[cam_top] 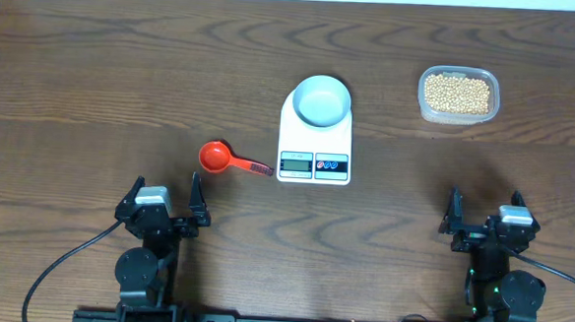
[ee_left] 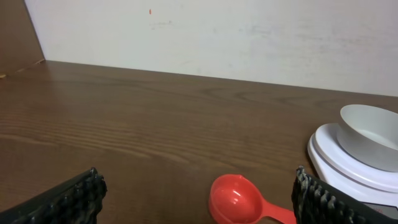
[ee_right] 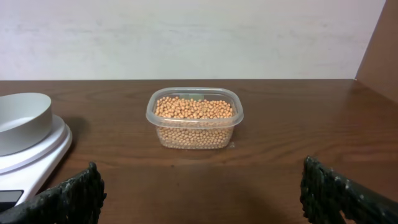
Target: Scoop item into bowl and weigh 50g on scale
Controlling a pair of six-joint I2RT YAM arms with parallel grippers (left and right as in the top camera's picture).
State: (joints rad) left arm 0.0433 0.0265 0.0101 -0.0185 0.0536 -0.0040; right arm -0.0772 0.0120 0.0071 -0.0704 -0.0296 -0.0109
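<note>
Dark wood table (cam_top: 95,72), bowl (cam_top: 322,100) on scale (cam_top: 315,141), beans (cam_top: 458,93) in clear tub (cam_top: 424,101), left tool (cam_top: 164,192) and right tool (cam_top: 485,209) spread wide, empty

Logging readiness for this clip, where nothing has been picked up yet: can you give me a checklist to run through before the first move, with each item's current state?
1. The bowl sits on the scale: ok.
2. The bowl is empty: ok.
3. The red scoop lies free on the table, left of the scale: ok.
4. The tub is uncovered, with beans in it: ok.
5. The left jaws and the right jaws stand open, holding nothing: ok.
6. The display reads zero: cannot tell, too small to read.
</note>
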